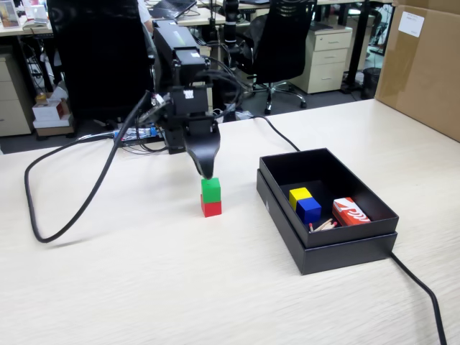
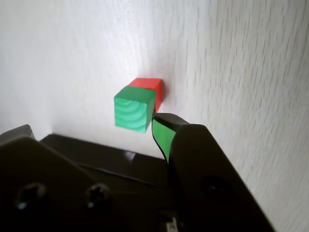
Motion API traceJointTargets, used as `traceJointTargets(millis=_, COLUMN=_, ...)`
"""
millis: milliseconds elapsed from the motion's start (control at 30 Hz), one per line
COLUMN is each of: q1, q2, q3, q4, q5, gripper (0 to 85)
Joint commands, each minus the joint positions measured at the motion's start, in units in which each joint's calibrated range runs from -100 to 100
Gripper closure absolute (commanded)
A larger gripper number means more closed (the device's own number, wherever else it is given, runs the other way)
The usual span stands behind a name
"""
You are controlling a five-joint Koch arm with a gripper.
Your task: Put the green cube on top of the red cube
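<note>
The green cube (image 1: 210, 189) stands on top of the red cube (image 1: 211, 208) on the pale wooden table, left of the black box. In the wrist view the green cube (image 2: 135, 112) covers most of the red cube (image 2: 153, 86). My gripper (image 1: 206, 172) hangs just above and behind the stack. In the wrist view the gripper (image 2: 95, 126) is open, its jaws wide apart. The green-padded right fingertip (image 2: 161, 133) is close beside the green cube's corner. The left fingertip (image 2: 26, 130) is far from it. Nothing is held.
A black open box (image 1: 277, 205) to the right holds a yellow cube (image 1: 298, 194), a blue cube (image 1: 309, 208) and a red-and-white printed box (image 1: 351, 211). A black cable (image 1: 72, 208) loops on the left; another (image 1: 424, 291) runs off front right. A cardboard box (image 1: 424, 65) stands at far right.
</note>
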Motion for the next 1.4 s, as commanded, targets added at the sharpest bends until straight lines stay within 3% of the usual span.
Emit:
traceJointTargets(millis=0, q1=-0.2, q2=-11.6, q3=-0.3, q4=0.9, q5=-1.4, gripper=36.4)
traceJointTargets(millis=300, q1=0.0, q2=-40.2, q3=-26.5, q4=5.9, q5=-1.8, gripper=35.6)
traceJointTargets(millis=467, q1=1.9, q2=-50.0, q3=-37.0, q4=7.4, q5=0.6, gripper=35.8)
traceJointTargets(millis=1000, q1=1.5, q2=-54.7, q3=-67.0, q4=26.5, q5=1.5, gripper=34.1)
traceJointTargets(millis=1367, q1=1.2, q2=-55.2, q3=-77.7, q4=38.2, q5=-3.6, gripper=34.1)
